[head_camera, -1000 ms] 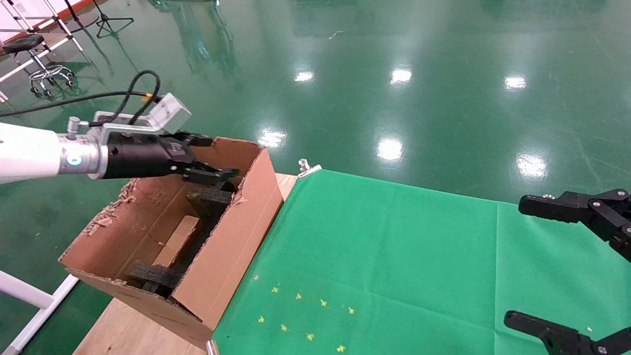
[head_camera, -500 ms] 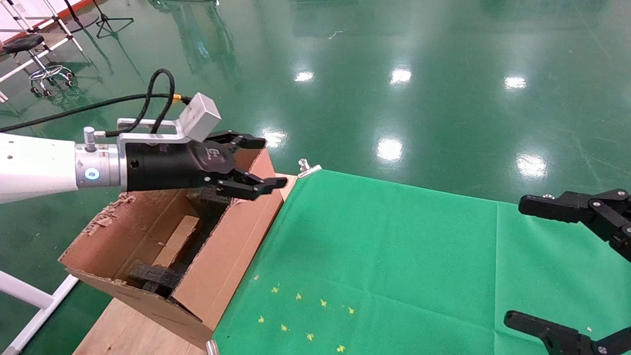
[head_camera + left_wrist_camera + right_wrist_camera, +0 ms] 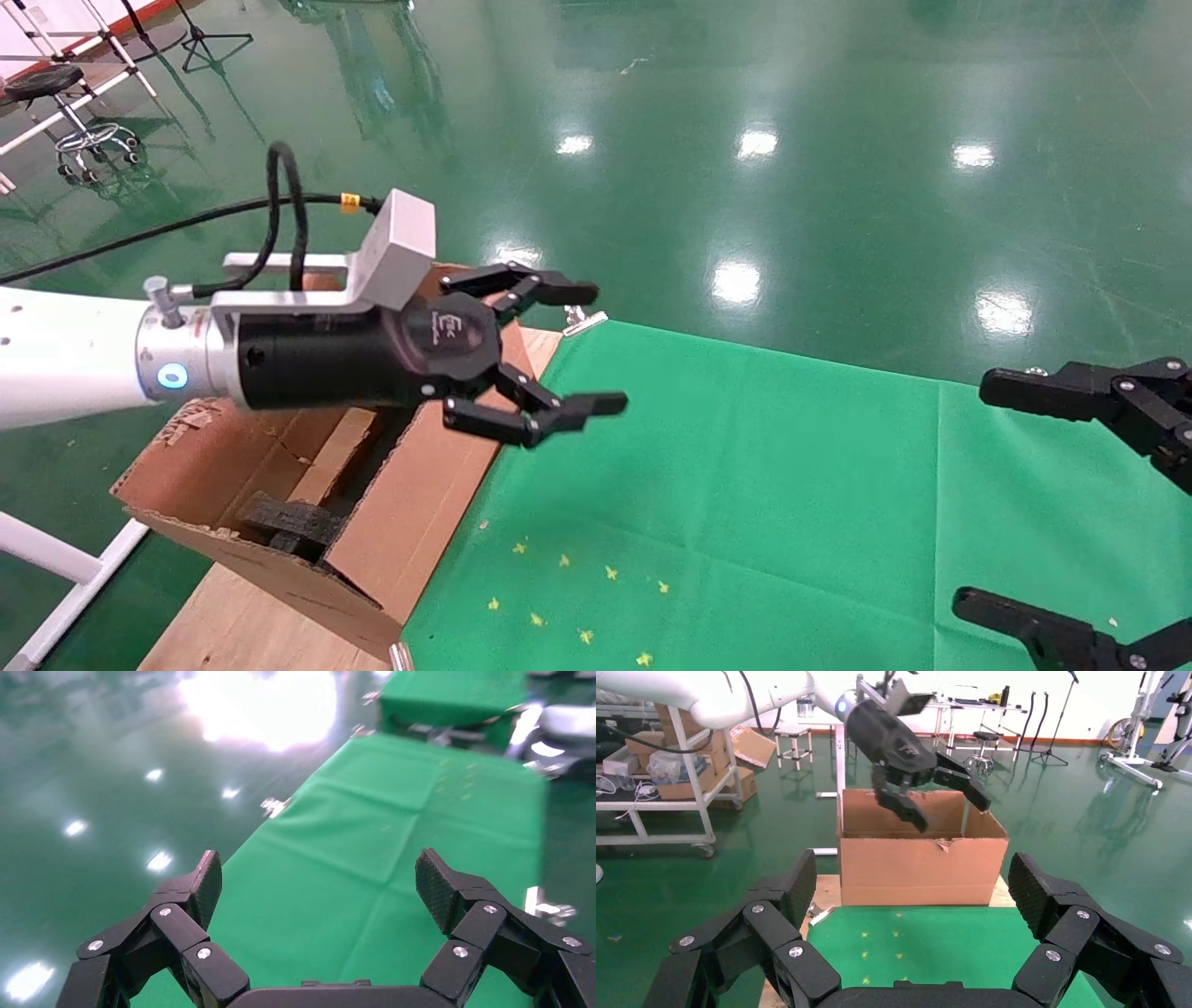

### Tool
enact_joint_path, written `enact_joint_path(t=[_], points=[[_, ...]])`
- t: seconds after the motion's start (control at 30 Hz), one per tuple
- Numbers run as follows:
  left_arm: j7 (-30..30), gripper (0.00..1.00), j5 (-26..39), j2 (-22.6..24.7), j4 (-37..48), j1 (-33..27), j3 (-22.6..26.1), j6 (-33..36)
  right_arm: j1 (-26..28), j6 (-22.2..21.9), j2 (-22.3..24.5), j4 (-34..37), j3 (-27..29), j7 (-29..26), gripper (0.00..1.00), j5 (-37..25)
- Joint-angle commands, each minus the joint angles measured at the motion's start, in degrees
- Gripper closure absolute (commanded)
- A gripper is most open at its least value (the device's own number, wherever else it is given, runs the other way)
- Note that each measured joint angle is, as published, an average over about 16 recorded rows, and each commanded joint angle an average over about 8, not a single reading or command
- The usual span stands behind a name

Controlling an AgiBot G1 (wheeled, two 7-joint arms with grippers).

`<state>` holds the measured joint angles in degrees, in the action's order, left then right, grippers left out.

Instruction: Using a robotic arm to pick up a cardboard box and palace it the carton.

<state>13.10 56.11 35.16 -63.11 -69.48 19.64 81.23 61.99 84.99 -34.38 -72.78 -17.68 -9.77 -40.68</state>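
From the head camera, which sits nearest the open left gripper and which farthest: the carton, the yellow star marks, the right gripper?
Measured from the left gripper:
1. Carton, directly beneath and behind it, at the table's left.
2. Yellow star marks, lower on the green cloth.
3. Right gripper, far right edge.

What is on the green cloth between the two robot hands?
Nothing big: the head view shows bare green cloth between the open left hand and open right hand, with only tiny yellow specks nearer the front.

Wooden table mostly covered by a green cloth, held at the far corner by a metal clip. The carton stands on the bare wood along the cloth's left edge. Small yellow star marks dot the cloth's near part.
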Motion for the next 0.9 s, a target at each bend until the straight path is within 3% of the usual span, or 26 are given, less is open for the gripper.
enact_joint_path(t=[0.03, 0.5, 0.9], points=[[-0.3, 0.0, -2.1, 0.0, -1.5, 1.2, -0.5, 0.7, 0.0, 0.0, 0.0, 0.0, 0.0, 0.0, 0.0, 0.0], [-2.4, 0.0, -14.9, -0.1, -10.9, 8.3, -3.8, 4.7, 0.0, 0.0, 0.0, 0.0, 0.0, 0.0, 0.0, 0.0], [-2.5, 0.0, -15.5, -0.2, -11.2, 8.6, -4.0, 4.8, 0.0, 0.0, 0.0, 0.0, 0.0, 0.0, 0.0, 0.0]])
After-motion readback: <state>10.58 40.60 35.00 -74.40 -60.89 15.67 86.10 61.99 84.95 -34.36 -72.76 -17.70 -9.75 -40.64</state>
